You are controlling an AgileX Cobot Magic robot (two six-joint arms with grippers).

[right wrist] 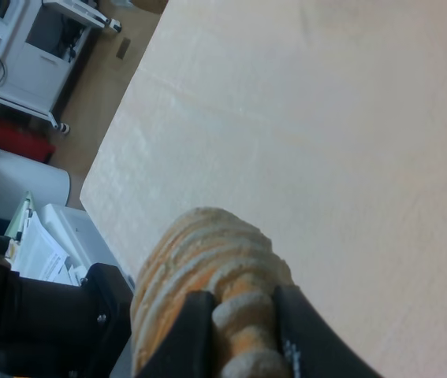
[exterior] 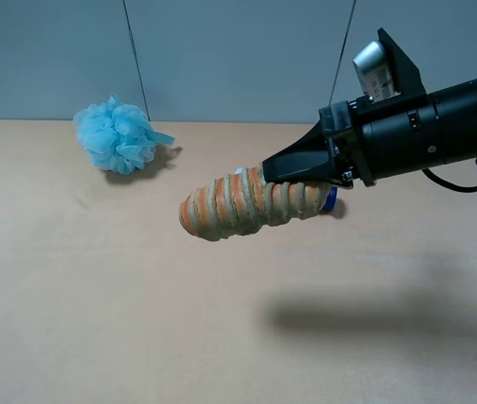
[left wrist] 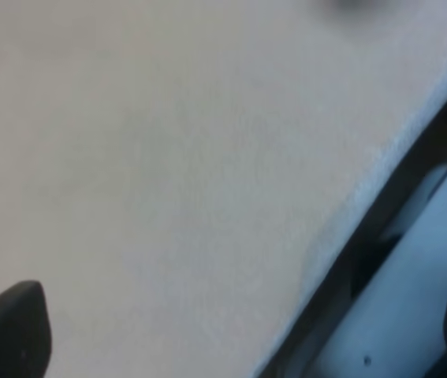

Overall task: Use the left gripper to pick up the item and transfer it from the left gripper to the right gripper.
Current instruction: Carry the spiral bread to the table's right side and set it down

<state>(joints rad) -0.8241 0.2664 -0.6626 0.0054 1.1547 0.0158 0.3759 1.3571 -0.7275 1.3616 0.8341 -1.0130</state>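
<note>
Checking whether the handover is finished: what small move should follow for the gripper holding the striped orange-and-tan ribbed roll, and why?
Probably hold the grip steady. The black tapered-finger right gripper is shut on the soft orange-and-tan ribbed roll, clear above the tan table; the black left gripper holds nothing, so the transfer looks complete.

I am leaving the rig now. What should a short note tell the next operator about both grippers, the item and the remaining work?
Left gripper: open and empty, near the beige table edge; not seen in the high view.
Right gripper: shut on one end of the soft ribbed orange-and-tan roll, held in the air above the table.
Done: only the right gripper holds the roll, so the transfer looks complete.
Left: nothing apparent. The fluffy light-blue bath puff lies apart, at the far left.
</note>
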